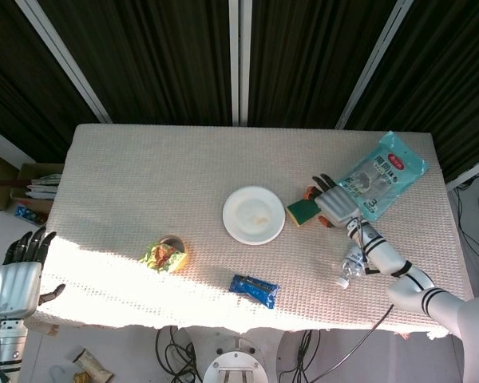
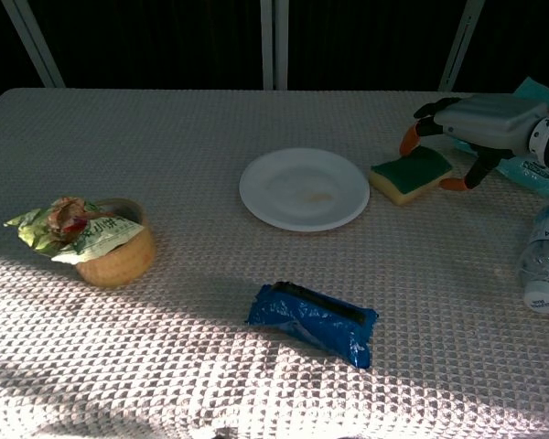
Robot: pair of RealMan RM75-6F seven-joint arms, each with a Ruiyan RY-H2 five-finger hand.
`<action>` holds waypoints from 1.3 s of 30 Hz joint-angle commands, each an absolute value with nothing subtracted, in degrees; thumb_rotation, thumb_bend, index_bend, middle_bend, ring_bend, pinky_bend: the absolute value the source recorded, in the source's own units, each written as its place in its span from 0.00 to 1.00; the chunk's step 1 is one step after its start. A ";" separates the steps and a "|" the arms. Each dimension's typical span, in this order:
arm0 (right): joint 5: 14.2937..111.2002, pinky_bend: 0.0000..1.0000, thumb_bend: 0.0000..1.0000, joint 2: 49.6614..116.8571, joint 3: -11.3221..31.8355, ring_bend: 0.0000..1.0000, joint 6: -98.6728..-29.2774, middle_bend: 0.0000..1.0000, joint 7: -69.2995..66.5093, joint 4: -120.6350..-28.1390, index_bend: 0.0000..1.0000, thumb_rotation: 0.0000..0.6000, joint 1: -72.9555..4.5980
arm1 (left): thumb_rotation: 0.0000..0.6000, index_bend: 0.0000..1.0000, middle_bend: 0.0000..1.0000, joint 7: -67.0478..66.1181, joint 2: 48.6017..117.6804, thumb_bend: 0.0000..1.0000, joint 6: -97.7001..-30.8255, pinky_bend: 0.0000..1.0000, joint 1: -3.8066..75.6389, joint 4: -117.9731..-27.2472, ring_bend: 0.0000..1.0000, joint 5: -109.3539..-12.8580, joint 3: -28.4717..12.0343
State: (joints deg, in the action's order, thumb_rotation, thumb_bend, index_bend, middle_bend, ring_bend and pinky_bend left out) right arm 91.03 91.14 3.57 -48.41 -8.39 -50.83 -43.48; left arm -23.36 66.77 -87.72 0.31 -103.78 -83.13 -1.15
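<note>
The plate (image 1: 254,215) lies mid-table (image 1: 144,175), with the sponge (image 1: 304,210) just beside it on the right and the right hand (image 1: 333,204) over the sponge's far right edge. Right of that hand lies the packet (image 1: 383,174), and nearer the front edge the bottle (image 1: 352,266) lies on its side. The wrapper (image 1: 254,289) lies before the plate, the bowl (image 1: 168,256) sits to the front left, and the left hand (image 1: 16,275) hangs off the table's left front corner.
</note>
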 commanded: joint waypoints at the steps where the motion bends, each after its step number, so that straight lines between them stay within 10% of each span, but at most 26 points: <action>1: 91.18 0.01 0.26 92.12 3.11 0.00 -48.57 0.22 -9.54 -49.31 0.30 1.00 -44.09 | 1.00 0.12 0.06 -23.38 66.77 0.09 -87.68 0.14 0.29 -103.80 0.06 -82.95 -1.10; 20: 94.00 0.07 0.32 94.55 1.39 0.12 -58.54 0.38 -12.66 -42.63 0.56 1.00 -44.29 | 1.00 0.13 0.06 -23.87 66.23 0.09 -87.97 0.14 0.29 -104.64 0.06 -83.11 -0.81; 39: 96.09 0.08 0.34 101.22 4.55 0.19 -64.28 0.47 21.92 -49.01 0.66 1.00 -47.68 | 1.00 0.13 0.06 -20.23 66.91 0.09 -88.10 0.14 0.07 -101.65 0.06 -83.40 -0.65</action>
State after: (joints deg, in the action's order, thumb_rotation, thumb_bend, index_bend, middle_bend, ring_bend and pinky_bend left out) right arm 96.44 98.86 3.50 -64.47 18.60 -49.24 -46.65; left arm -20.53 66.87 -88.11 0.14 -101.90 -83.45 -0.66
